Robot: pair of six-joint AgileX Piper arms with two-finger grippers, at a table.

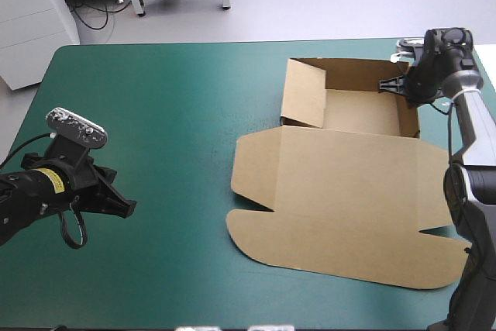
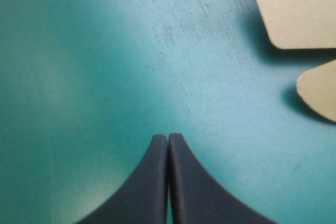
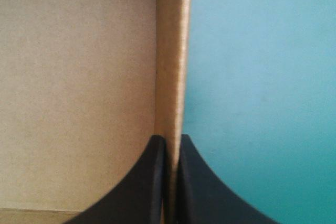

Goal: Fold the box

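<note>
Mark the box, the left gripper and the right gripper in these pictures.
box [image 1: 345, 184], high view, on its flat lid panel.
left gripper [image 2: 168, 137], left wrist view, where its shut fingertips meet.
right gripper [image 3: 171, 138], right wrist view, between its fingertips, which pinch the box's side wall.

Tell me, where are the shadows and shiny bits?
Left wrist view: the box throws dark shadows onto the teal-green cover. High view: a pale sheen lies on the cover, left of the box. Right wrist view: a pale streak of light runs along the box's wall.
</note>
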